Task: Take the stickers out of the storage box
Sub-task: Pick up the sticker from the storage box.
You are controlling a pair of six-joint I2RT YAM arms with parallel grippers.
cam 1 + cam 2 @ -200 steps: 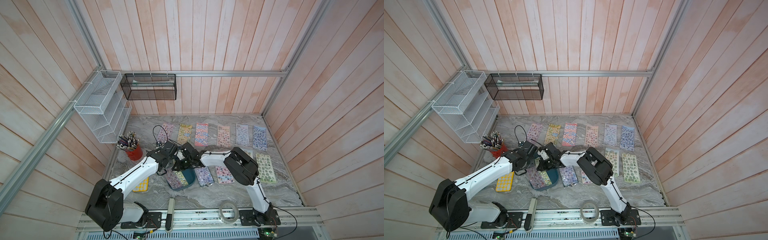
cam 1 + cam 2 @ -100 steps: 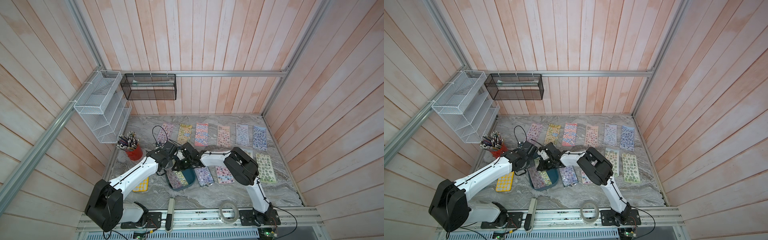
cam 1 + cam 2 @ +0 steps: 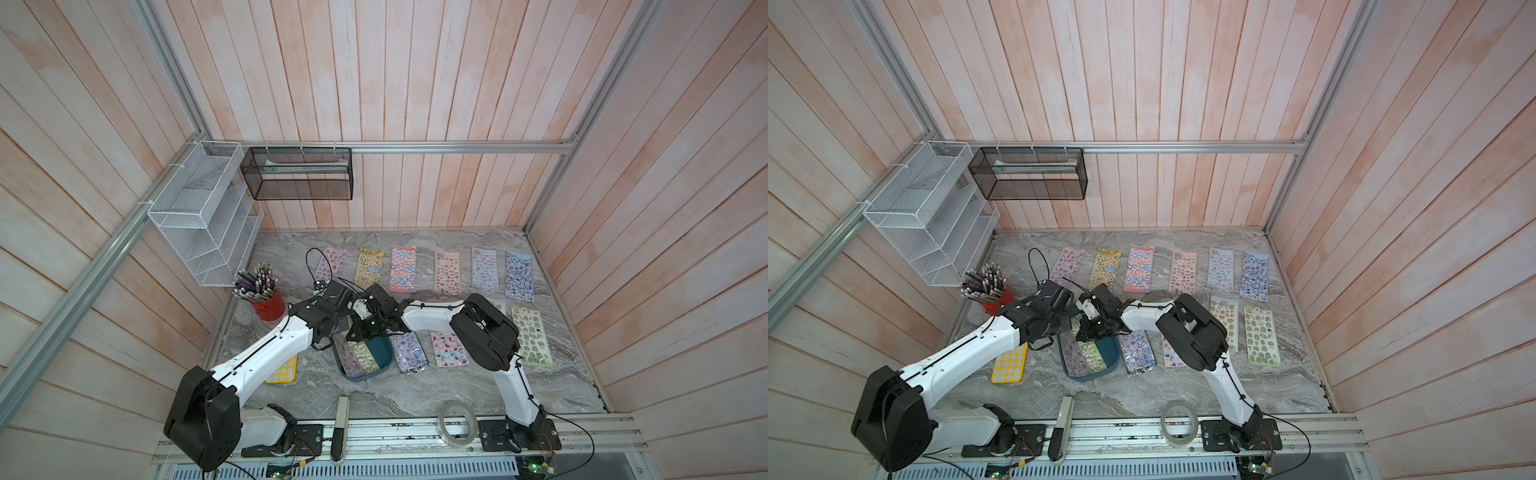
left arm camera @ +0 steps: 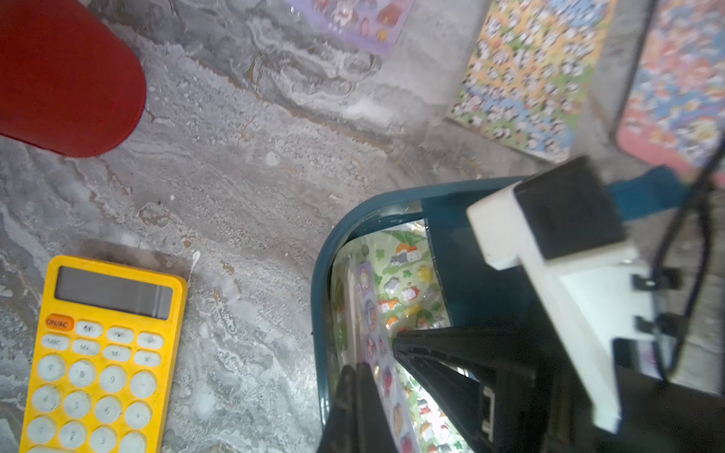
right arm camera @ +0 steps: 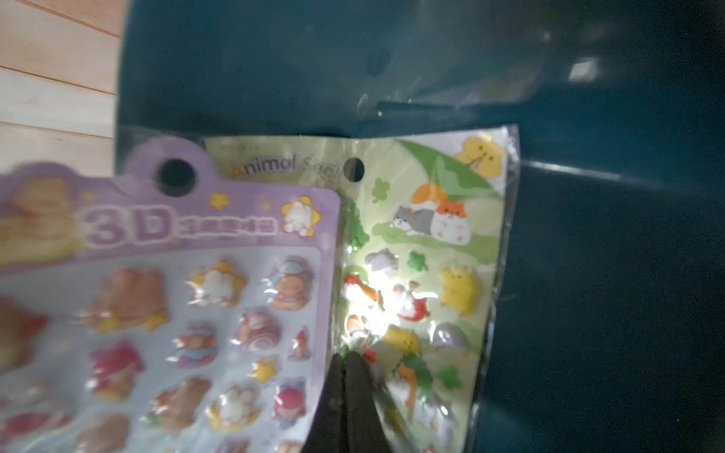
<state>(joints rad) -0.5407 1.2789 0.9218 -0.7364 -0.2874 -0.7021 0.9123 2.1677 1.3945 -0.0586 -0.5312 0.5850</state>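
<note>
The storage box is a teal tray at the table's front centre, with both arms reaching into its far end. Two stickers lie in it: a purple sheet overlapping a green one. In the left wrist view the purple sheet stands tilted along the box wall. My left gripper is shut with its tips at that sheet's edge. My right gripper is shut, and its tips rest on the green sheet beside the purple one's edge. Several stickers lie spread on the table.
A yellow calculator lies left of the box, and a red cup of pencils stands behind it. More sheets lie just right of the box. A tape roll sits at the front edge. A white wire rack and a black mesh basket hang on the walls.
My left gripper has closed at the purple sheet's edge inside the box. Both arms have stayed almost where they were, and the right gripper has stayed shut.
</note>
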